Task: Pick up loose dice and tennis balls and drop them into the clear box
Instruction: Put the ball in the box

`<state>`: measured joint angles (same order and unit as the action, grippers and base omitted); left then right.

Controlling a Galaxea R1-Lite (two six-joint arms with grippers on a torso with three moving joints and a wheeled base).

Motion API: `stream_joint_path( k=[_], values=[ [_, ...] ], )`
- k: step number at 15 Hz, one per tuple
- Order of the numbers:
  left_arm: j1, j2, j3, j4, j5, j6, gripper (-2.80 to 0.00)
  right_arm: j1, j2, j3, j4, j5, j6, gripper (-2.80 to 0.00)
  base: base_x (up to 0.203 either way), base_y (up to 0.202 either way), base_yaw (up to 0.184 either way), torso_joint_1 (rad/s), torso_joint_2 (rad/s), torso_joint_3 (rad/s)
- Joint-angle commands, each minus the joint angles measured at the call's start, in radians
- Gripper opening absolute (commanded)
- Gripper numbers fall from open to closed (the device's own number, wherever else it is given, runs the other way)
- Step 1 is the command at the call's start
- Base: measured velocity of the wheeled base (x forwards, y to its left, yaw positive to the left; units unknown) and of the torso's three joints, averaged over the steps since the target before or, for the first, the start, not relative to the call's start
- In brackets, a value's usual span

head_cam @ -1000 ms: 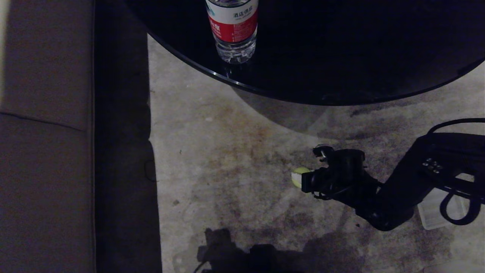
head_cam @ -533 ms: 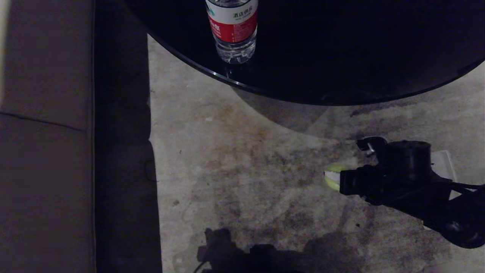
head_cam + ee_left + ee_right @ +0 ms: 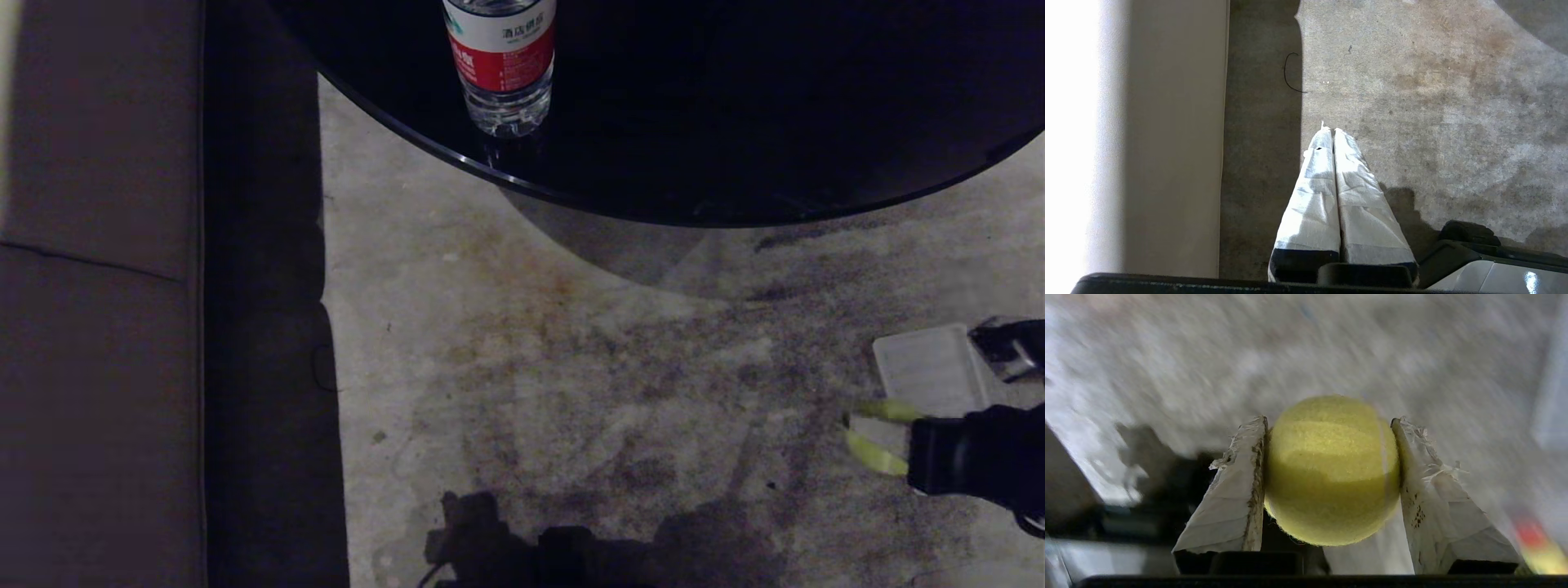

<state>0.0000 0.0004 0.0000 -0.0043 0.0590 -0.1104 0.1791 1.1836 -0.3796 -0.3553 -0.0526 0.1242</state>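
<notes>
Both right gripper (image 3: 1329, 420) fingers (image 3: 1241, 490) clamp one tennis ball (image 3: 1331, 469).

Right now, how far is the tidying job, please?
Picking one tennis ball looks done: the right tool is clamped on it, above the carpet beside a clear container. Dropping it in is left. No dice are visible. The left tool is shut and idle.

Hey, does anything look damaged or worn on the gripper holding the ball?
Yes. The white wrapping on the right gripper fingers is frayed and torn along the edges gripping the tennis ball.
</notes>
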Motion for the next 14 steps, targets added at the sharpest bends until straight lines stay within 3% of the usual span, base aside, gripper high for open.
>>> stream_joint_path(
  k=[1,8,11,14],
  values=[
    [0.000,0.000,0.002,0.000,0.001,-0.001,-2.80,-0.030,-0.292,0.087,0.104,-0.017,0.000,-2.80,0.000,0.000,0.000,0.000,0.00,0.000],
    [0.000,0.000,0.002,0.000,0.002,-0.001,-2.80,-0.131,-0.838,0.230,0.467,-0.012,-0.041,-2.80,0.000,0.000,0.000,0.000,0.00,0.000],
    [0.000,0.000,0.002,0.000,0.001,-0.001,-2.80,-0.178,-0.991,0.289,0.510,0.037,-0.056,-2.80,0.000,0.000,0.000,0.000,0.00,0.000],
    [0.000,0.000,0.002,0.000,0.001,-0.002,-2.80,-0.185,-1.016,0.343,0.450,0.046,-0.088,-2.80,0.000,0.000,0.000,0.000,0.00,0.000]
  ],
)
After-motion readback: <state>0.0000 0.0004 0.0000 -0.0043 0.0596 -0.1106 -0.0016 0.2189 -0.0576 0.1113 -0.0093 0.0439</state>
